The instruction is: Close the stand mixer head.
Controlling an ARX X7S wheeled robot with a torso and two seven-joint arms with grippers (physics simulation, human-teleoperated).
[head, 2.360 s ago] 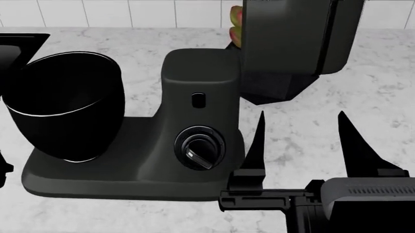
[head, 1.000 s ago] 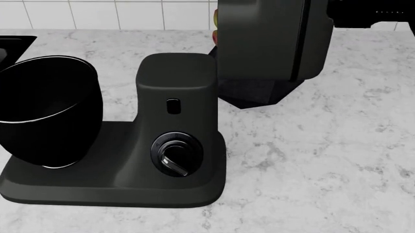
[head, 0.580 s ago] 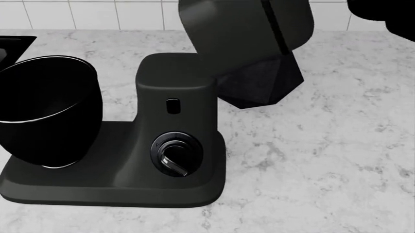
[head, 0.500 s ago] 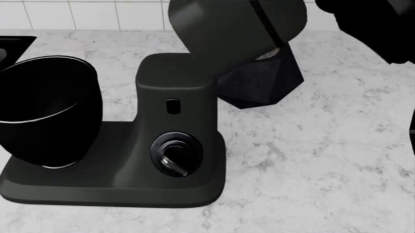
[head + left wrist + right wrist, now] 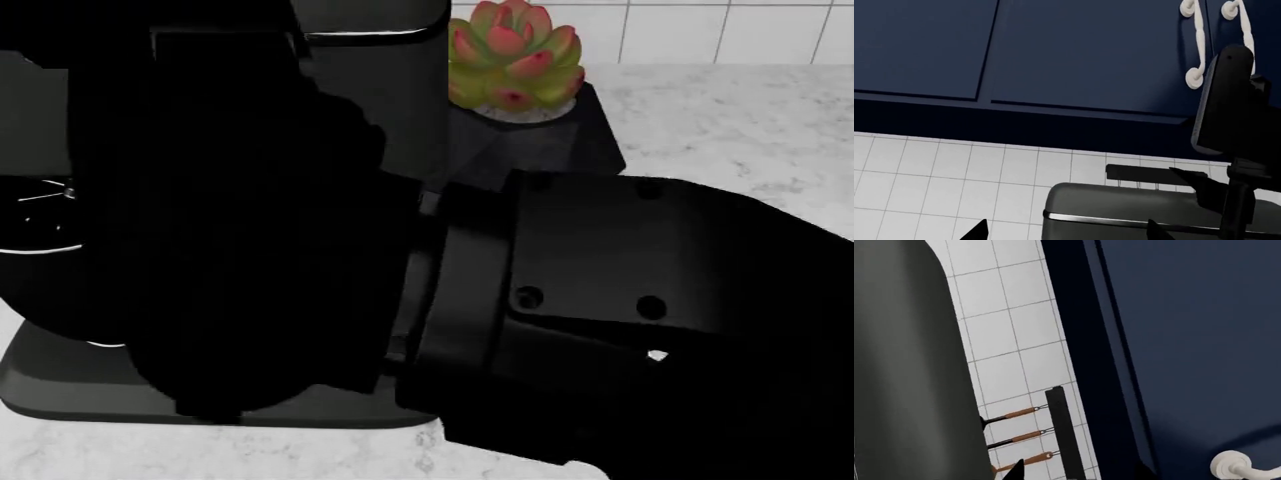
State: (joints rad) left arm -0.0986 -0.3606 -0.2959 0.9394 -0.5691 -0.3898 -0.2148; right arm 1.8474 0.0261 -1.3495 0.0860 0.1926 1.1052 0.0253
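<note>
The stand mixer head (image 5: 380,15) is a charcoal block with a thin silver trim line, showing at the top of the head view above the mixer's column (image 5: 416,120). My right arm (image 5: 641,300) reaches across the mixer and hides most of it, and my right gripper cannot be made out there. In the right wrist view the head's charcoal surface (image 5: 901,365) fills one side, right beside my open, empty right gripper (image 5: 1077,474). In the left wrist view the head (image 5: 1121,202) lies just past my open left gripper (image 5: 1065,235).
A succulent in a black faceted pot (image 5: 514,60) stands on the marble counter (image 5: 747,130) behind the mixer. The mixer base (image 5: 54,390) and a sliver of the bowl rim (image 5: 40,245) show at the left. Utensils (image 5: 1014,415) hang on the tiled wall under navy cabinets (image 5: 1087,50).
The mixer head has swung from raised at the upper right down toward the bowl side. My right arm has come down across the head view and now covers the mixer.
</note>
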